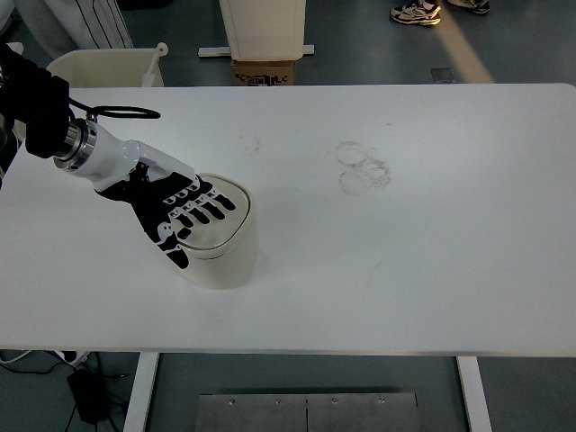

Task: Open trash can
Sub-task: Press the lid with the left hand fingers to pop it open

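Nearest the camera: small cream plastic trash can on white table. Left hand lies flat on its lid, fingers spread, gripping nothing. Looks light, rigid, smooth; may slide. Press lid centre. Ring stains lie well right of the can.

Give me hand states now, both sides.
Left hand: open, fingers spread flat over the trash can lid, holding nothing.
Right hand: not in view.

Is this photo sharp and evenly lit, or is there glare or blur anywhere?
Top view: light is soft and even, the white table shows no harsh glare; the trash can casts only a faint shadow; the left hand looks sharp, unblurred; a bright sunlit streak crosses the floor at top.
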Robot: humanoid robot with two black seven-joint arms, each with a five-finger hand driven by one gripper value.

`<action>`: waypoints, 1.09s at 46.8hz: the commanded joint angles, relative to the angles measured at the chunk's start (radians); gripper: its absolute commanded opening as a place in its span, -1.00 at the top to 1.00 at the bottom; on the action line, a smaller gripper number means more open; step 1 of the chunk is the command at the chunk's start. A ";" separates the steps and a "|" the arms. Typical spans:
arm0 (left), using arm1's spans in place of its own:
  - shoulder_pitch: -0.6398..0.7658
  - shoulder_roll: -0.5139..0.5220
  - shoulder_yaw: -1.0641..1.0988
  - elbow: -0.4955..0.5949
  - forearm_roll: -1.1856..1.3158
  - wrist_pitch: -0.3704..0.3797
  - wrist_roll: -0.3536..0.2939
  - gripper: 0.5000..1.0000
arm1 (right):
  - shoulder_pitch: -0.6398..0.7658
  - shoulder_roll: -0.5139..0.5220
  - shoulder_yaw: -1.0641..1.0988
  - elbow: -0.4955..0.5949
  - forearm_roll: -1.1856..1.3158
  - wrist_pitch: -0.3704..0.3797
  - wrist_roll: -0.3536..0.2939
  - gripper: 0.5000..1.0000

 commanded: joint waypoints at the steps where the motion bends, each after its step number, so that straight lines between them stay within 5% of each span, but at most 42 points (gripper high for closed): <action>1: 0.004 -0.001 -0.003 0.000 0.000 0.001 0.000 -1.00 | 0.000 0.000 0.000 0.000 0.000 0.000 0.000 -0.97; 51: 0.024 0.012 -0.026 0.008 -0.004 0.009 0.000 -1.00 | 0.000 0.000 0.000 0.000 0.000 0.000 0.000 -0.97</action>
